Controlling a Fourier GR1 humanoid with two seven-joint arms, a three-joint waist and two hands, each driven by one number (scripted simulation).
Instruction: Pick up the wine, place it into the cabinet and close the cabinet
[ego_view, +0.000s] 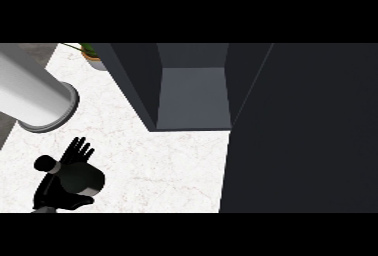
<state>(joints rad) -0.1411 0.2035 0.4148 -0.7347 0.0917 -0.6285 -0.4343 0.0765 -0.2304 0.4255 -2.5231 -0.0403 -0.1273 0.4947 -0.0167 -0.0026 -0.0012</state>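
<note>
While the cabinet (193, 95) stands with its compartment exposed at the top centre of the head view, its dark door (303, 130) fills almost the whole right side as a broad black panel reaching down to the lower edge. Inside, a grey shelf floor and back wall are visible, and nothing can be seen resting on them. Near the lower left, the left hand (74, 152) shows with its fingers spread and straight, pointing up and away over the white marbled surface (170, 165). Just below and touching that hand sits a dark rounded shape with a pale band and a small black cap-like end; this looks like the wine (80, 181), lying low at the left. Whether the thumb curls round it cannot be told, since everything there is black on black. A white-grey cylindrical object slants in from the upper left, ending in a ringed base. At the top left, beside the cabinet's corner, part of a potted plant (90, 54) peeks in. The right hand appears nowhere.
</note>
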